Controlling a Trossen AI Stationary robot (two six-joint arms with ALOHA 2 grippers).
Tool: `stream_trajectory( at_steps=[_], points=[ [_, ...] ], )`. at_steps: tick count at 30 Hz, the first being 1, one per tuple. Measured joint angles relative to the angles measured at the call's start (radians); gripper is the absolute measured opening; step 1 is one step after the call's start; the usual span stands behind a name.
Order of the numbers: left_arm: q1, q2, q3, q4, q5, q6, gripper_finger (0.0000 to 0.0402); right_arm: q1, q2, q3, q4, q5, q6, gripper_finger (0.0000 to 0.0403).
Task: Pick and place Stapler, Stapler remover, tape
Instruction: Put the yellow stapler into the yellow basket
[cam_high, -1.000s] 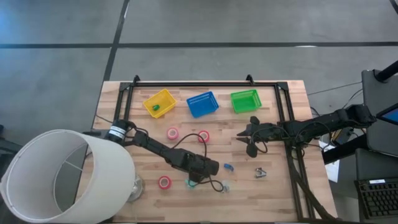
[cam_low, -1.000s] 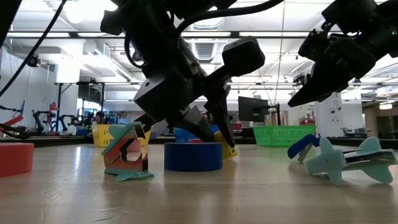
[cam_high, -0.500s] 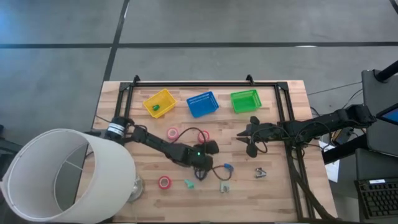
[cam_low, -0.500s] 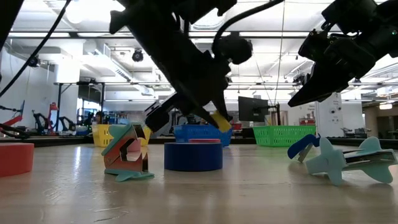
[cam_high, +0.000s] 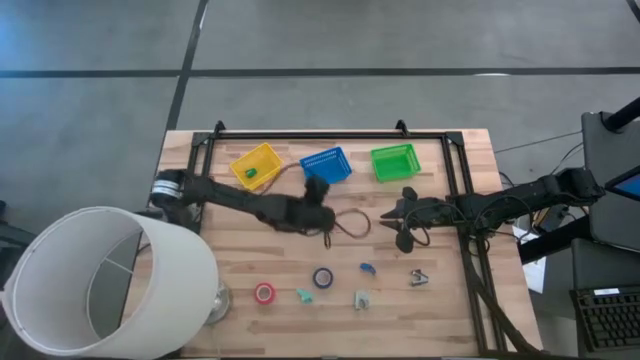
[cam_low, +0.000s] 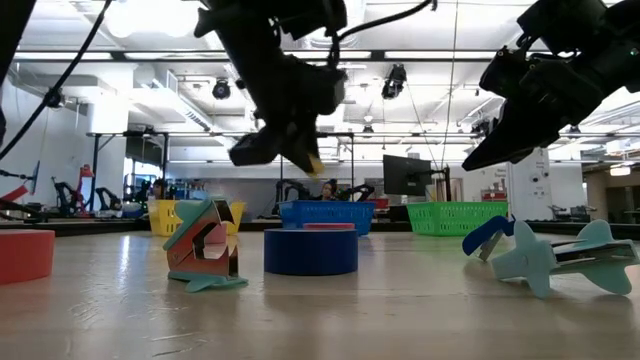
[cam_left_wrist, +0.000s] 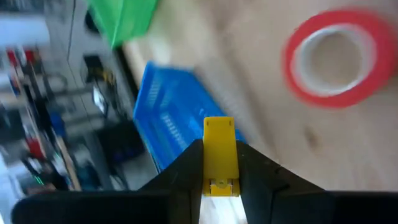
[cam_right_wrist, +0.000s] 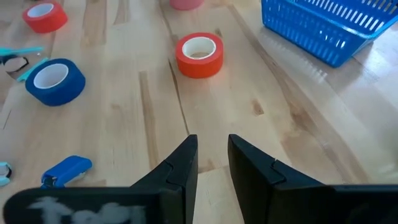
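the left gripper (cam_left_wrist: 219, 171) is clamped on a small yellow piece (cam_left_wrist: 219, 140), probably a stapler, and is held above the table (cam_high: 440, 300) just below the blue basket (cam_high: 326, 166) at the upper centre of the high view. the piece is pinched only along its narrow sides, so it could be lost by slipping. a drop short of a basket is also possible, since a rim has to be cleared. the right gripper (cam_right_wrist: 212, 163) is held empty at centre right, its fingers slightly apart.

three baskets are counted along the top: yellow (cam_high: 256, 165), blue and green (cam_high: 394, 161). four tape rolls are counted in the right wrist view: three red or pink (cam_right_wrist: 199, 55) and one blue (cam_right_wrist: 55, 81). four small loose pieces (cam_high: 366, 268) are seen at the lower centre.
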Motion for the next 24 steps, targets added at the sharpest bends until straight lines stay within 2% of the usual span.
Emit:
stream_trajectory(
  at_steps=[9, 16, 19, 24],
  points=[
    [0.16, -0.251, -0.263, 0.034, 0.0, -0.245, 0.0082, 0.0, 0.0, -0.007, -0.002, 0.0, 0.041, 0.0071],
    [0.321, -0.451, -0.513, 0.163, 0.03, -0.363, 0.0081, 0.0, 0.0, -0.017, 0.0, 0.0, 0.065, 0.007],
    [0.4, -0.507, -0.601, 0.23, 0.131, -0.401, 0.0081, 0.0, 0.0, -0.021, 0.0, 0.0, 0.065, 0.0074],
    [0.532, -0.54, -0.69, 0.329, 0.399, -0.451, 0.0081, 0.0, 0.0, -0.02, 0.001, 0.001, 0.064, 0.0081]
  ],
)
